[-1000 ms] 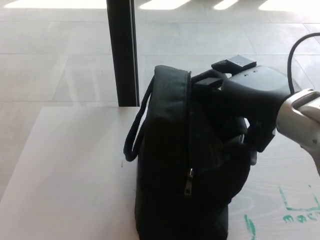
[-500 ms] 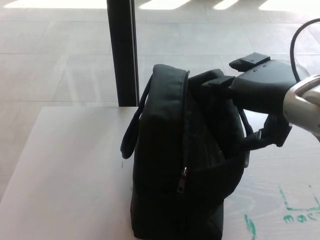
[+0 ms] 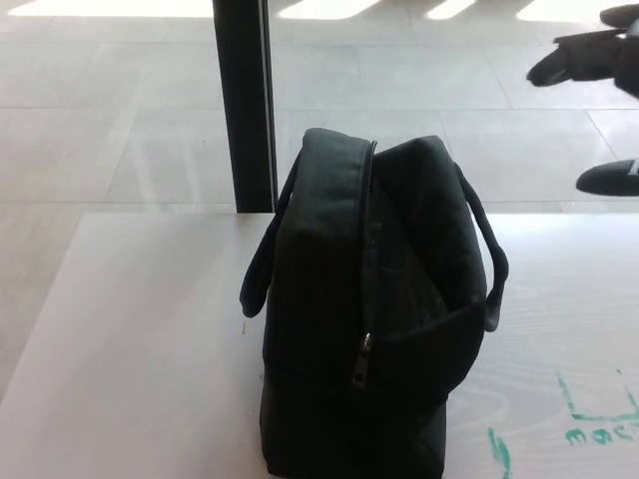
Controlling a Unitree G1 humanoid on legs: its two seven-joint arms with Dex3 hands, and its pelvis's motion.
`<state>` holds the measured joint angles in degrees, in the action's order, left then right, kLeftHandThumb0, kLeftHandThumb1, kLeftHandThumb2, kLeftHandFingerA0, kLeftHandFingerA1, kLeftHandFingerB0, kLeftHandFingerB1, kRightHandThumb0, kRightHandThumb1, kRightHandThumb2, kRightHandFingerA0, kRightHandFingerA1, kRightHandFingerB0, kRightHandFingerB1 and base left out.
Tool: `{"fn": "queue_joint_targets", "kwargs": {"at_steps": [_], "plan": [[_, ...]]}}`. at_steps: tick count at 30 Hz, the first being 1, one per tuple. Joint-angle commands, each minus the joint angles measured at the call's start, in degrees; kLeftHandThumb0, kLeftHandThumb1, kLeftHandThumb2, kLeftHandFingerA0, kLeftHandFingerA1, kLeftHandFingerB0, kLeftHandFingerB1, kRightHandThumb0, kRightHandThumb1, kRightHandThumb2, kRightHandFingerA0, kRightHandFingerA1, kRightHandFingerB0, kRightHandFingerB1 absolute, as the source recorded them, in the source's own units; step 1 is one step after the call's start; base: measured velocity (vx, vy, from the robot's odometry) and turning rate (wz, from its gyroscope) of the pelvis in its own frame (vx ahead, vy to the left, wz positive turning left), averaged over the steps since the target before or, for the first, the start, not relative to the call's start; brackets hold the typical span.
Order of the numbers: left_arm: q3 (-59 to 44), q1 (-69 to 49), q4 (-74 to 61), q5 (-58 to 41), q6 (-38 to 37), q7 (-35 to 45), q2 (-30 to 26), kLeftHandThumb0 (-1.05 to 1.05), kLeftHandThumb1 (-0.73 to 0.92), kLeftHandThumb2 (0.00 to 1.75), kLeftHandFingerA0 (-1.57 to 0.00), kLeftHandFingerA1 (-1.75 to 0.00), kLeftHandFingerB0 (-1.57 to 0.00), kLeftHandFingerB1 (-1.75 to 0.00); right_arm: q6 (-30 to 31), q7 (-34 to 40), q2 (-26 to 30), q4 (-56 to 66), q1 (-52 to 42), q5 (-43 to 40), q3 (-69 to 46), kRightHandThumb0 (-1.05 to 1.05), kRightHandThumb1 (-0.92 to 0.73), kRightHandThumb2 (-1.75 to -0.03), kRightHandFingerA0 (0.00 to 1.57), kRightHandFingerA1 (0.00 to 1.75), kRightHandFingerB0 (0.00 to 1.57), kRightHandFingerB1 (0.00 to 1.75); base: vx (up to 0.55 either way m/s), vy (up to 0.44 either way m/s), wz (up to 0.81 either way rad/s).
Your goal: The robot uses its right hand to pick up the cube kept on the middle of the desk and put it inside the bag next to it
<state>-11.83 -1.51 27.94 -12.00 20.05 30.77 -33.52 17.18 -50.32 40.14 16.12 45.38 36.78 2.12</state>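
Observation:
A black bag (image 3: pixel 374 309) stands upright in the middle of the white desk (image 3: pixel 130 329), with a strap on each side and a zip pull on its front. No cube shows anywhere in the head view. My right hand (image 3: pixel 599 70) is raised at the top right edge, well above and to the right of the bag; its black fingers (image 3: pixel 559 65) are spread apart and hold nothing. My left hand does not show.
A black vertical post (image 3: pixel 245 100) rises behind the desk's far edge, just left of the bag. Green marker scribbles (image 3: pixel 589 424) mark the desk at the lower right. Beyond the desk is a pale tiled floor (image 3: pixel 110 120).
My right hand has pulled up and out of the bag's top, moving to the upper right edge of the picture. The bag has settled slightly and its opening still gapes open.

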Motion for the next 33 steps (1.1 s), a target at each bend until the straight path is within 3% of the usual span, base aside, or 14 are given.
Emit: {"fn": "queue_joint_targets", "kwargs": {"at_steps": [1,3,4,5,16,19,20,21,22,23,28,31,32,33], "plan": [[0.5,-2.5,-0.4,0.0,-0.4,2.5,0.0,-0.6,0.4,0.86,-0.21,-0.57,-0.41,-0.6,10.4,0.9,-1.3,1.0,-20.2,-10.7,-29.4,-0.55,-0.66,-0.6,0.21,0.36,0.27,0.31,0.0,0.0,0.0],[0.6,-2.6,-0.6,0.1,-0.3,2.3,0.1,-0.59,0.4,0.87,-0.21,-0.57,-0.41,-0.6,10.2,3.2,-3.5,-0.3,-24.9,-11.0,-34.3,-0.55,-0.65,-0.6,0.21,0.36,0.28,0.3,0.0,0.0,0.0],[0.4,-2.6,-0.6,0.1,0.1,1.8,0.2,-0.65,0.52,0.58,-0.3,-0.56,-0.45,-0.46,9.7,4.7,-5.0,-1.3,-26.7,-11.7,-36.6,-0.57,-0.51,-0.78,0.16,0.47,0.2,0.41,0.0,0.0,0.0],[0.0,-2.4,-0.7,-0.1,0.8,1.0,0.5,-0.61,0.54,0.56,-0.31,-0.56,-0.45,-0.46,8.1,8.1,-7.7,-3.5,-30.6,-12.7,-40.9,-0.49,-0.64,-0.6,0.2,0.39,0.27,0.31,0.0,0.0,0.0],[-0.9,-0.8,0.7,-0.9,2.6,-0.8,1.8,-0.57,0.52,0.56,-0.34,-0.58,-0.49,-0.48,-5.7,39.8,-17.3,-28.2,-51.0,-11.2,-53.4,-0.47,-0.6,-0.58,0.35,0.55,0.4,0.36,0.0,0.0,0.0],[-0.8,-0.7,1.2,-0.7,2.0,-0.9,1.8,-0.6,0.52,0.56,-0.35,-0.59,-0.47,-0.48,-5.4,40.0,-17.9,-30.4,-52.1,-13.3,-56.2,-0.45,-0.62,-0.59,0.3,0.51,0.38,0.35,0.0,0.0,0.0],[-1.0,-0.6,1.5,-0.5,2.1,-1.5,1.5,-0.61,0.39,0.83,-0.29,-0.59,-0.44,-0.59,-5.4,40.2,-18.2,-32.1,-53.4,-14.2,-57.6,-0.44,-0.62,-0.59,0.34,0.49,0.37,0.35,0.0,0.0,0.0],[-1.1,-0.5,1.5,-0.5,2.4,-1.5,1.4,-0.58,0.51,0.55,-0.35,-0.57,-0.47,-0.47,-6.0,41.3,-18.3,-33.1,-53.7,-14.4,-57.9,-0.44,-0.62,-0.59,0.34,0.49,0.37,0.36,0.0,0.0,0.0],[-1.1,-0.5,1.6,-0.5,2.4,-1.3,1.3,-0.58,0.51,0.55,-0.34,-0.58,-0.47,-0.47,-6.6,41.9,-18.2,-33.8,-54.0,-14.7,-58.3,-0.43,-0.62,-0.58,0.36,0.49,0.36,0.36,0.0,0.0,0.0],[-1.1,-0.5,1.7,-0.7,2.6,-1.0,1.2,-0.56,0.38,0.83,-0.25,-0.58,-0.43,-0.6,-6.8,42.3,-18.0,-34.6,-54.3,-14.9,-58.7,-0.42,-0.62,-0.58,0.38,0.48,0.36,0.36,0.0,0.0,0.0],[0.2,-1.3,1.6,0.7,0.8,-0.3,0.4,-0.65,0.42,0.85,-0.25,-0.57,-0.43,-0.59,-7.6,44.1,-17.9,-37.0,-55.9,-14.5,-58.4,-0.44,-0.64,-0.59,0.39,0.52,0.38,0.35,0.0,0.0,0.0],[0.1,-0.8,2.3,0.8,1.5,-1.0,0.6,-0.65,0.42,0.84,-0.26,-0.57,-0.44,-0.58,-8.2,44.8,-18.3,-38.6,-56.7,-14.4,-57.7,-0.45,-0.63,-0.58,0.42,0.5,0.37,0.36,0.0,0.0,0.0],[0.0,-0.7,2.4,0.7,1.5,-1.0,0.6,-0.62,0.52,0.56,-0.34,-0.55,-0.48,-0.47,-8.1,45.1,-18.4,-39.0,-56.8,-14.3,-57.5,-0.47,-0.63,-0.58,0.38,0.5,0.38,0.35,0.0,0.0,0.0],[-0.2,-0.7,2.2,0.5,1.8,-1.2,0.8,-0.59,0.39,0.85,-0.28,-0.58,-0.45,-0.6,-7.5,45.3,-18.2,-39.6,-57.0,-13.8,-57.0,-0.49,-0.64,-0.59,0.36,0.48,0.37,0.34,0.0,0.0,0.0]]}}
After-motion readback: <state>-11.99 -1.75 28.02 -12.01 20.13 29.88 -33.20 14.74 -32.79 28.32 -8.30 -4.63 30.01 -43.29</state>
